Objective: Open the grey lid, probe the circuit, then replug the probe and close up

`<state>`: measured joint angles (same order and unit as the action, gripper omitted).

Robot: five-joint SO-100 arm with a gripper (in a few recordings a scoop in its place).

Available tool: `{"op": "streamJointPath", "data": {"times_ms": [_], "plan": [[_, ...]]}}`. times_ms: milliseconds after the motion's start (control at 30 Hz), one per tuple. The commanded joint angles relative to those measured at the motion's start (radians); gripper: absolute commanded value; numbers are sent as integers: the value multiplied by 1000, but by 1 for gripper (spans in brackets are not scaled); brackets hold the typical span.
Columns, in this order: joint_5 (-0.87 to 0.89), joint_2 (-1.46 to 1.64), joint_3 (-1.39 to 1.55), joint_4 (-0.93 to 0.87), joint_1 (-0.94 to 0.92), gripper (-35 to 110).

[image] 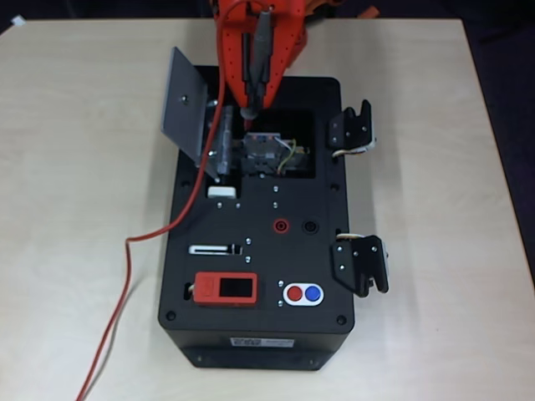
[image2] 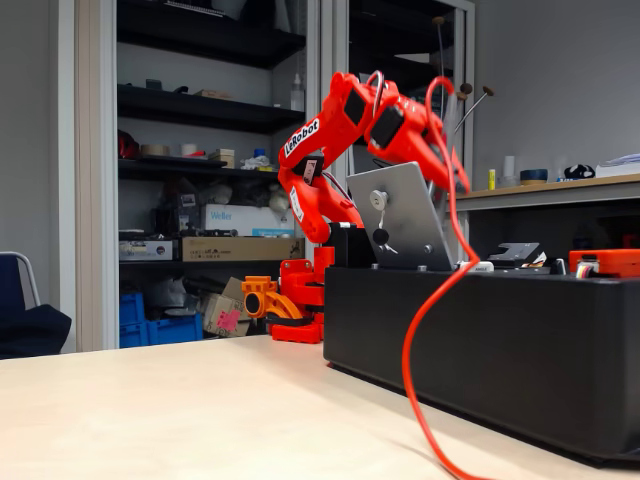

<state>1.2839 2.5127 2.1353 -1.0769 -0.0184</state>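
In the overhead view we are looking down on a black box (image: pixel 255 251) sitting on a pale wooden table (image: pixel 67 167); the grey lid (image: pixel 185 102) is standing swung open at the box's upper left, tilted outward over the left edge of the opening, its small dark knob facing us. Inside the uncovered recess the circuit (image: pixel 266 152) is lying exposed, with shiny metal parts and a few thin wires at its right. The red arm is reaching in from the top edge; its gripper (image: pixel 255 63) is pinching the probe (image: pixel 254 71), which is pointing down toward the recess with its tip just above the upper edge of the circuit; whether tip and board are touching we cannot tell. The red cable (image: pixel 134 242) is running from the probe area down across the box's left side and off over the table toward the bottom edge. On the box top we are also noting a red socket (image: pixel 282 225) beside a black socket (image: pixel 310 226), a red module (image: pixel 226 289) with a black screen, and two black latches (image: pixel 351 129) hanging at the right side.

In the fixed view we are seeing the box (image2: pixel 480 340) from the side; the lid (image2: pixel 400 230) is standing upright and slightly tilted, knob visible; the arm (image2: pixel 330 150) is arching over it; the gripper's jaw tips are visible just past the lid's right edge here; the cable (image2: pixel 420 340) is looping down in front of the box.
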Motion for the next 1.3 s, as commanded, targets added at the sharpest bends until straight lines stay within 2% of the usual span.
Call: {"op": "streamJointPath", "data": {"times_ms": [0, 533, 900, 1267], "plan": [[14, 5, -78, -9, 2, 0], [141, -229, -268, 219, 104, 0], [201, -488, -463, 267, 140, 0], [242, -607, -534, 310, 179, 0]]}}
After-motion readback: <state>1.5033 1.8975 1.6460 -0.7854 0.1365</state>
